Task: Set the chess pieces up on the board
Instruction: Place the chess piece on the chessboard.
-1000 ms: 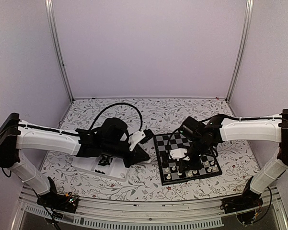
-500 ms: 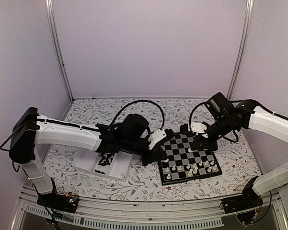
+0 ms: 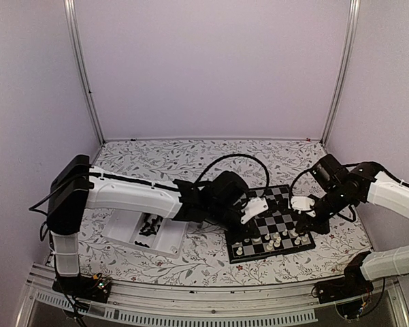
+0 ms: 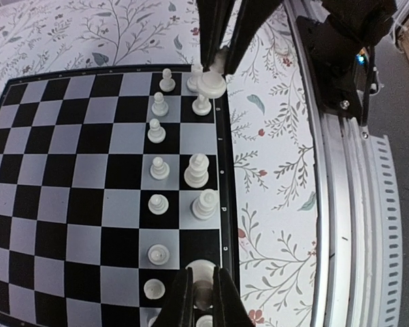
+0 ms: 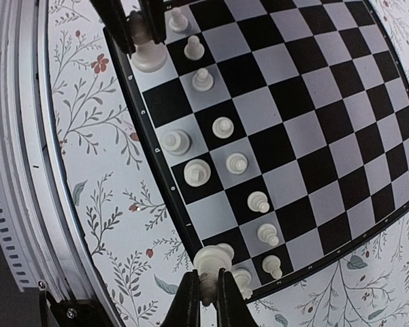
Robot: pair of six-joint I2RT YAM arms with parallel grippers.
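Observation:
The board [image 3: 277, 215] lies right of centre, with white chess pieces [image 3: 267, 241] in two rows along its near edge. My left gripper [image 3: 252, 214] hangs over the board's near left part, shut on a white piece [image 4: 203, 278] above the edge row [image 4: 203, 272]. My right gripper [image 3: 305, 210] is over the board's right side, shut on a white piece [image 5: 215, 261] above the corner near the border [image 5: 208, 271]. Each wrist view shows the other gripper with its white piece at the top. Black pieces [image 3: 147, 225] lie in the tray.
A white plastic tray [image 3: 122, 237] sits left of the board under the left arm. The floral tablecloth [image 3: 190, 163] covers the table. A metal rail [image 4: 347, 204] runs along the near edge, with the arm bases close to it.
The left gripper has swung right from the board's left edge to over the board's near left. The right gripper went from the board's middle up and out to its right side.

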